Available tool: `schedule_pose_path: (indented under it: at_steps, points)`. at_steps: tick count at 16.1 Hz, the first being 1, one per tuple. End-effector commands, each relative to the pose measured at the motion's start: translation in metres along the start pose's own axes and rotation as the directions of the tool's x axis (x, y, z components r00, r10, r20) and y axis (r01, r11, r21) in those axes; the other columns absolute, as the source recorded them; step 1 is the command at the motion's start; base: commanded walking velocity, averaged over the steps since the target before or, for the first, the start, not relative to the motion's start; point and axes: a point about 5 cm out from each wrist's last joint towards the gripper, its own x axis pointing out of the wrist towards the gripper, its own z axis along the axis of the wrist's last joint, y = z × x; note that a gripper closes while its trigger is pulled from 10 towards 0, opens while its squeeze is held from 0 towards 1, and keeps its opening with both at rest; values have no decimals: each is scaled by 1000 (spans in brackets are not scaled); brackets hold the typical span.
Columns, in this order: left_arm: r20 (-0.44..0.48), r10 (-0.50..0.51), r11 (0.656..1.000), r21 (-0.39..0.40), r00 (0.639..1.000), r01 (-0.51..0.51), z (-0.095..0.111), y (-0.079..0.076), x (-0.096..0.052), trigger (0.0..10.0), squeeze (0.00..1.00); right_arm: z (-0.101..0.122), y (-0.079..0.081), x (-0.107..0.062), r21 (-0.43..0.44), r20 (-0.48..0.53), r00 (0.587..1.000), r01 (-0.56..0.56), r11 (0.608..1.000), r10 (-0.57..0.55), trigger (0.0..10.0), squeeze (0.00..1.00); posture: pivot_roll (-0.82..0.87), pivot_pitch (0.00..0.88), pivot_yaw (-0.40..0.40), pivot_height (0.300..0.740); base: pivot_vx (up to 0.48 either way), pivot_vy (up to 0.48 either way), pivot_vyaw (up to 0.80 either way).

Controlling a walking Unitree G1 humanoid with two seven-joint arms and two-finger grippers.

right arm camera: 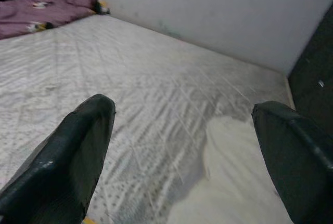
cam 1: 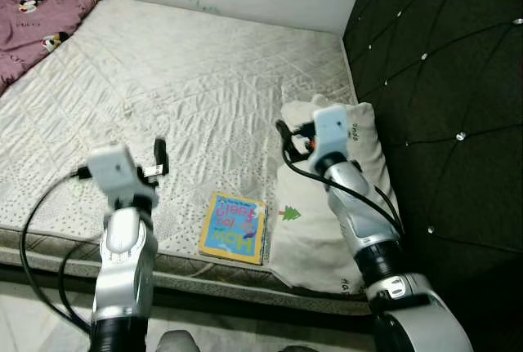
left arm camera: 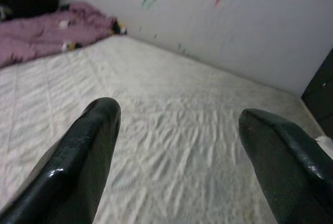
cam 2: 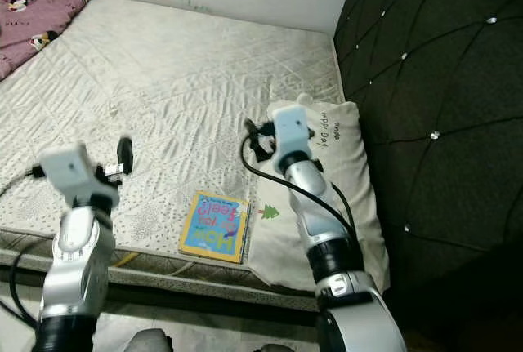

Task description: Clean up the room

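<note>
Left eye view: book [cam 1: 234, 227] flat at mattress [cam 1: 163, 82] edge between both arms, long axis toward the wall, below and behind both wide-open, empty left gripper [left arm camera: 182, 146] and right gripper [right arm camera: 187, 151], equally near.

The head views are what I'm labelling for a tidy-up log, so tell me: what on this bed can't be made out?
- Pillow: the right arm crosses it, hiding part of its print.
- Book: cover lettering lies upside down, too small to read in full.
- Purple blanket: cut off by the frame's left edge.
- Right gripper: its fingers partly hide behind the wrist housing in the head views; open in the right wrist view.
- Left gripper: open.
</note>
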Motion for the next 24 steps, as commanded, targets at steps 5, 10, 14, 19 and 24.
schedule_pose_path:
  at_steps: [5,10,14,19,24]
  points:
    - [19,-20,1000,7,1000,20,1,-7,6,10000,0,1,-20,-14,-8,-6,996,85,996,-85,10000,0,47,0,-137,740,0,0,0]
    - [26,-50,999,6,998,50,5,-12,9,10000,0,8,-26,-14,-36,15,995,97,995,-96,10000,0,14,0,-77,740,0,0,0]
    - [-20,-111,994,9,994,112,-5,-27,9,10000,0,-2,-24,-21,13,12,988,153,988,-153,10000,0,8,0,2,740,0,0,0]
    - [-23,-217,976,7,976,217,-2,-51,25,10000,0,1,-44,-29,22,57,959,277,961,-278,10000,0,-81,0,97,740,0,0,0]
    - [-7,-280,960,22,960,280,4,-68,36,10000,0,-1,-45,-33,22,66,944,323,946,-324,10000,0,-127,0,147,740,0,0,-202]
